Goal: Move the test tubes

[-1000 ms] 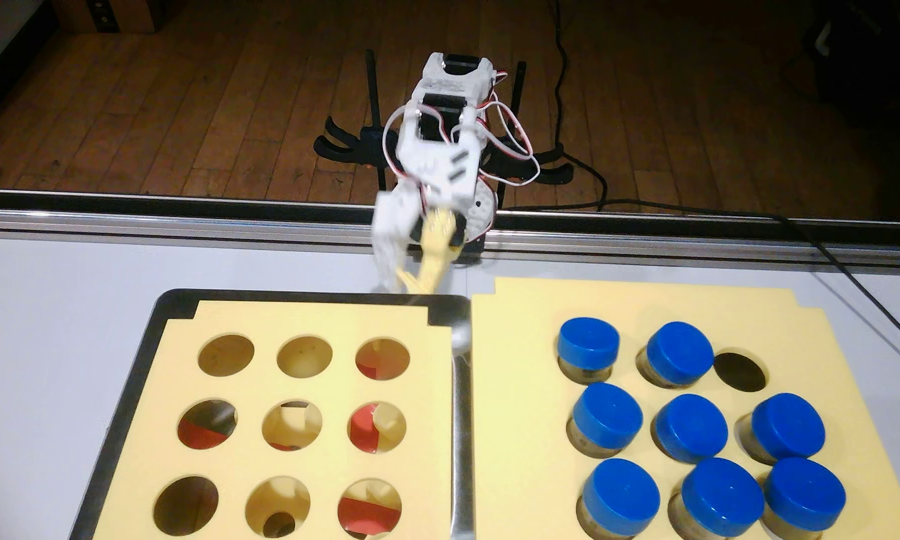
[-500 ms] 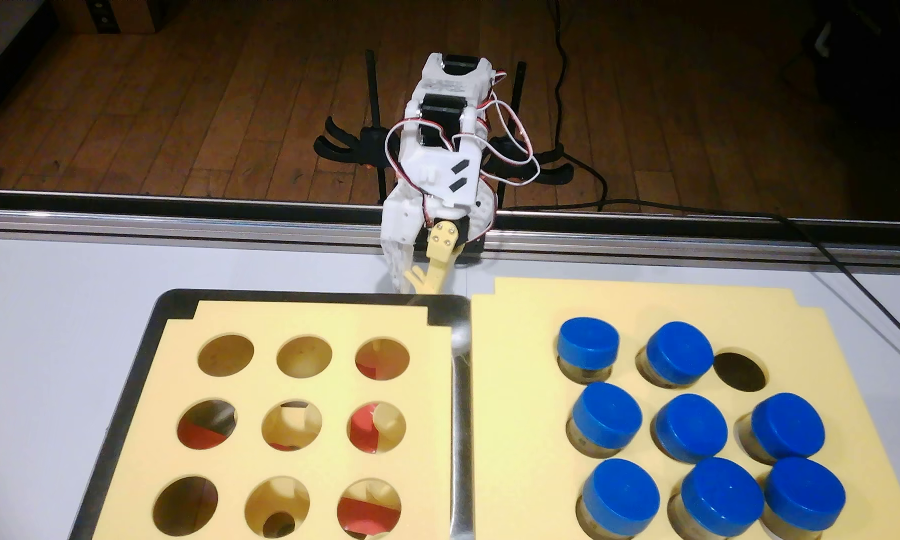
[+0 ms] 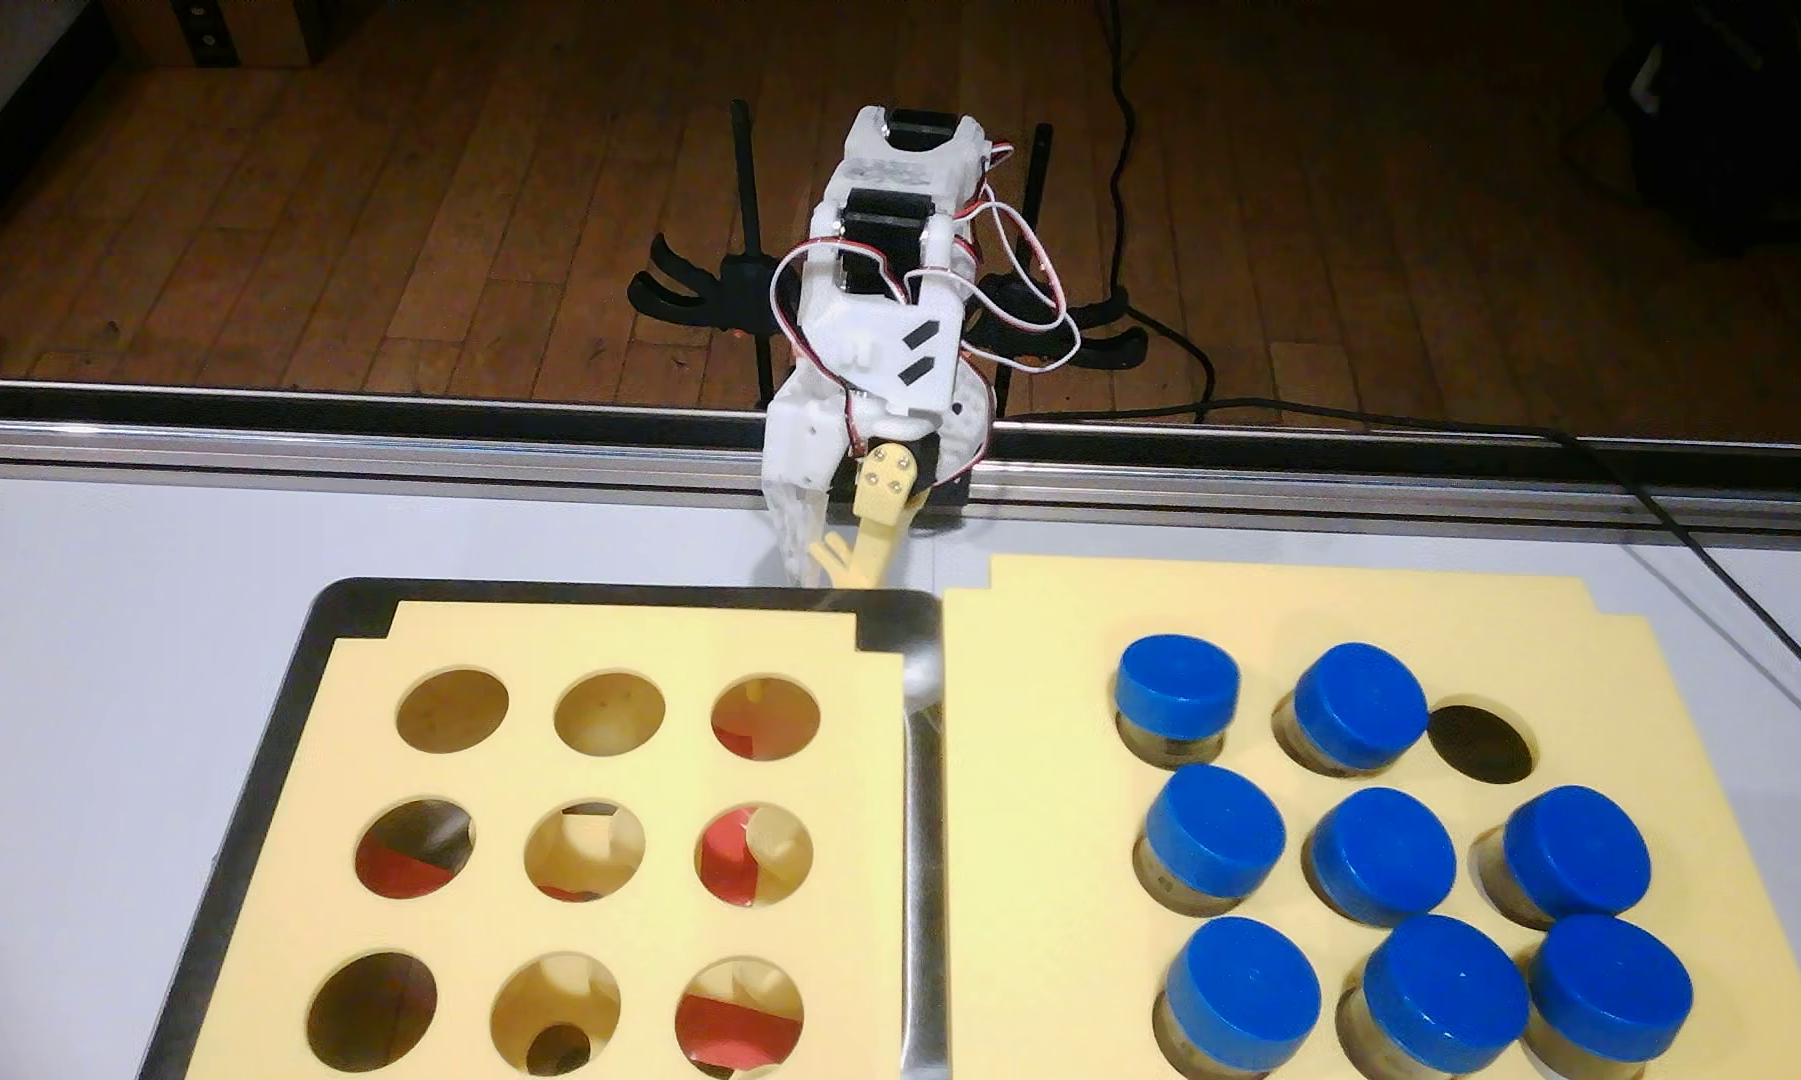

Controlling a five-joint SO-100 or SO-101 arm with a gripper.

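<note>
Several test tubes with wide blue caps, such as the back-left one (image 3: 1176, 687) and a middle one (image 3: 1380, 854), stand in the holes of the right yellow foam block (image 3: 1041, 831). One hole (image 3: 1480, 744) at the block's back right is empty. My gripper (image 3: 821, 566), with a white finger and a yellow finger, hangs at the far table edge, just behind the left tray. It is well away from the tubes. Its fingers lie together with nothing between them.
The left yellow foam block (image 3: 605, 644) sits in a black tray (image 3: 298, 665), and all its round holes are empty. An aluminium rail (image 3: 356, 441) runs along the far table edge. A black cable (image 3: 1706, 561) crosses the back right corner.
One second ago the gripper was blurred in motion with its fingers slightly apart. It has since settled with the fingers together. The tubes have not moved.
</note>
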